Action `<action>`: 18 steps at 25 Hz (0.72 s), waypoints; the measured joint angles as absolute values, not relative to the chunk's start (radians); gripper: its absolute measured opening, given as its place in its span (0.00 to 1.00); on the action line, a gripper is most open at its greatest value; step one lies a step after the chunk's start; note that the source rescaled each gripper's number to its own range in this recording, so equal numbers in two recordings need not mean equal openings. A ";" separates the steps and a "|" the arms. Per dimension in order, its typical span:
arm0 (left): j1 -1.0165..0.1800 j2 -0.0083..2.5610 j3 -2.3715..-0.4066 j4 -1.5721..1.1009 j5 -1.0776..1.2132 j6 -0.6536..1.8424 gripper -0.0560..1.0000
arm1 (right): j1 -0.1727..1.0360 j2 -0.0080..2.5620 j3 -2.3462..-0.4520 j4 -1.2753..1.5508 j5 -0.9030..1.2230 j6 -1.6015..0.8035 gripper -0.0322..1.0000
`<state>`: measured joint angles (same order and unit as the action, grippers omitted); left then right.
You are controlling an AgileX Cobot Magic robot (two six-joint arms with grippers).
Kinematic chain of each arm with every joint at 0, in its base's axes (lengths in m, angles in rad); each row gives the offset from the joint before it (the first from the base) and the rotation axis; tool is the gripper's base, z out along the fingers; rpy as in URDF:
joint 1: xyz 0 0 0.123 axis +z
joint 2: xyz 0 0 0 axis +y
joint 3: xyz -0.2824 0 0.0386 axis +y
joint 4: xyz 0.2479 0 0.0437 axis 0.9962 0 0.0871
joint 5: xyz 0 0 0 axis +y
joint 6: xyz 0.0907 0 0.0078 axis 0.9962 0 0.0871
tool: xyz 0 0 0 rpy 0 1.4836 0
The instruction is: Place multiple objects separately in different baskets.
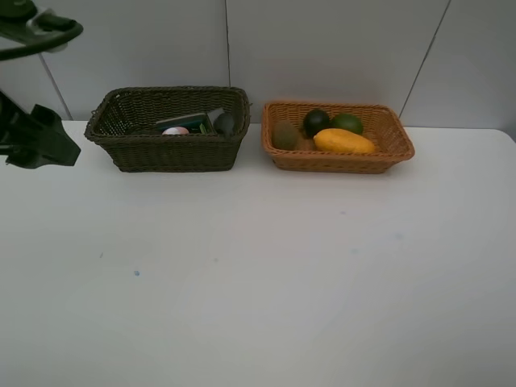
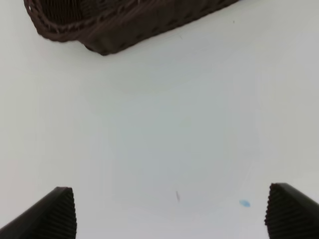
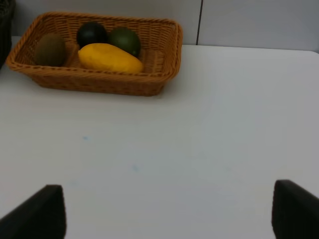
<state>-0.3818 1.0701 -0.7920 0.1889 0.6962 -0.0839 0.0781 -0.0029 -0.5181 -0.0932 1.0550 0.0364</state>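
Observation:
The dark olive-brown basket (image 1: pixel 169 151) holds a round pink-and-white item (image 1: pixel 176 131), a dark green bottle (image 1: pixel 188 123) and a dark item (image 1: pixel 224 122). In the orange-tan basket (image 1: pixel 339 163) lie a kiwi (image 1: pixel 285 135), a mangosteen (image 1: pixel 315 121), a lime (image 1: pixel 348 122) and a mango (image 1: pixel 344 142). My left gripper (image 2: pixel 174 214) is open over bare table, near a corner of the dark basket (image 2: pixel 124 25). My right gripper (image 3: pixel 169 211) is open and empty, well in front of the orange basket (image 3: pixel 99 82), where the mango (image 3: pixel 109 58) and kiwi (image 3: pixel 50 49) show.
The white table (image 1: pixel 258 274) runs wide in front of both baskets. The left arm (image 1: pixel 36 137) hangs at the left edge, beside the dark basket. A grey panelled wall (image 1: pixel 322 48) stands right behind the baskets. A small blue speck (image 2: pixel 244 203) marks the tabletop.

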 joint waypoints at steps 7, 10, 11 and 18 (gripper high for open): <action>-0.382 0.812 -0.670 0.112 0.859 -0.084 1.00 | 0.078 -0.003 -0.518 -0.093 1.055 0.036 1.00; -0.382 0.724 -0.643 0.068 0.925 -0.084 1.00 | 0.078 -0.003 -0.518 -0.093 1.055 0.036 1.00; -0.382 0.697 -0.637 0.056 0.943 -0.084 1.00 | 0.078 -0.003 -0.518 -0.093 1.055 0.036 1.00; -0.382 0.577 -0.634 0.008 1.101 -0.085 1.00 | 0.078 -0.003 -0.518 -0.093 1.055 0.036 1.00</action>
